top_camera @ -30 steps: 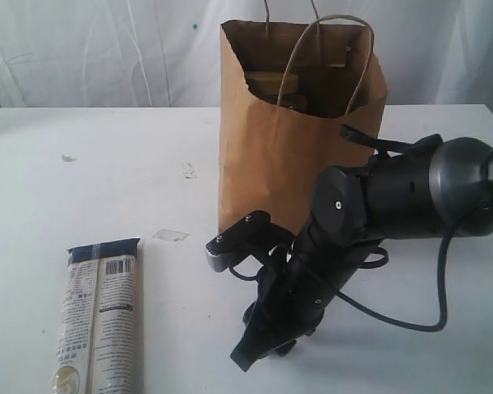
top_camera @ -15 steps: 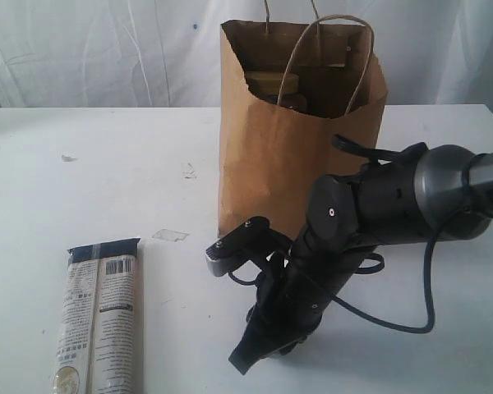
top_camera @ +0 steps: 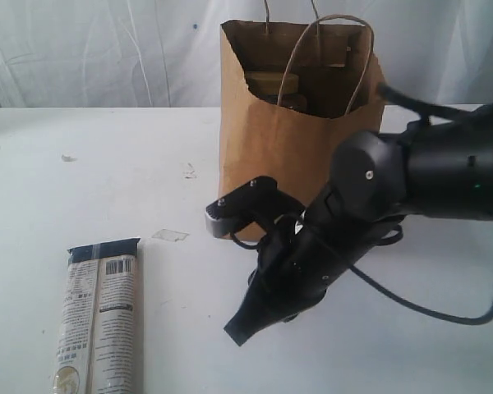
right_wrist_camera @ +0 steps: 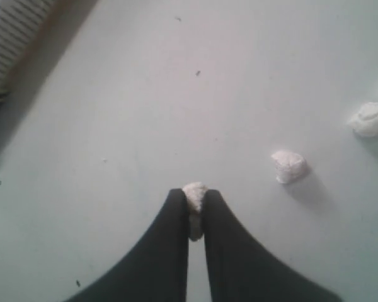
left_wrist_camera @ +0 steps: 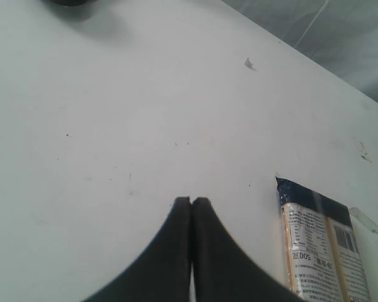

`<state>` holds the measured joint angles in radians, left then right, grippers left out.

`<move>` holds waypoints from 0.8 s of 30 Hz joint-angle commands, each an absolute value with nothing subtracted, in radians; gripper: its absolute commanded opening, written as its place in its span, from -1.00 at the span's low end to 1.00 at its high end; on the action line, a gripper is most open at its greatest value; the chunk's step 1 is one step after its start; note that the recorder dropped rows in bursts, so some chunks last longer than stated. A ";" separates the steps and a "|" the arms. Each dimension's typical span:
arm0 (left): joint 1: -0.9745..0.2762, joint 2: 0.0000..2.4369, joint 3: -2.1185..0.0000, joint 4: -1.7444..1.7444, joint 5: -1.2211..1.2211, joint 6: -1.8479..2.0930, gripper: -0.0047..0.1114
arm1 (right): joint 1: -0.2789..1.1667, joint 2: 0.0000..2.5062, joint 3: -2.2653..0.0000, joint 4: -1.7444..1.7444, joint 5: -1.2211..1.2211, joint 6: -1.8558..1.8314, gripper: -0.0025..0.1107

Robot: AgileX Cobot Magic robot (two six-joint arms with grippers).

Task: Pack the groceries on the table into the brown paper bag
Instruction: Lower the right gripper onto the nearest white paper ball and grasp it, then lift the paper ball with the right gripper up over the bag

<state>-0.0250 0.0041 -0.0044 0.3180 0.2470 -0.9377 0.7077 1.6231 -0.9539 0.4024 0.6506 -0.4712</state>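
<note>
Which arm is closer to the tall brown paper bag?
Right. The right arm leans down just in front of the tall brown kraft paper bag. The left arm is outside the exterior view, and its wrist camera shows no bag.

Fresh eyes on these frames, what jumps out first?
The black right arm dominates, low in front of the tall brown paper bag, which already holds goods. The right gripper pinches a white paper ball, not a grocery; three more balls lie loose nearby. One long printed packet lies flat on the table, left in the exterior view.
</note>
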 commanded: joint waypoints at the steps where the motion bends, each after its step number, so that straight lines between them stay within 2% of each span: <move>1: -0.023 0.000 0.000 0.321 0.246 -0.936 -0.92 | 0.709 1.476 -0.951 0.402 0.723 -0.464 -0.96; 10: -0.023 0.000 0.000 0.321 0.246 -0.936 -0.92 | 0.708 1.120 -0.825 0.253 0.663 -0.299 -0.96; 14: -0.023 0.000 0.000 0.321 0.246 -0.936 -0.92 | 0.708 0.958 -0.811 -0.038 0.673 -0.067 -0.96; 20: -0.023 0.000 0.000 0.321 0.246 -0.936 -0.92 | 0.706 0.802 -0.850 -0.734 0.655 0.434 -0.96; 24: -0.023 0.000 0.000 0.321 0.246 -0.936 -0.92 | 0.706 0.844 -0.950 -0.871 0.698 0.538 -0.96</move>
<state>-0.0250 0.0041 -0.0044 0.3180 0.2470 -0.9377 0.7077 0.8137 -0.8878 -0.7696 0.6890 0.4565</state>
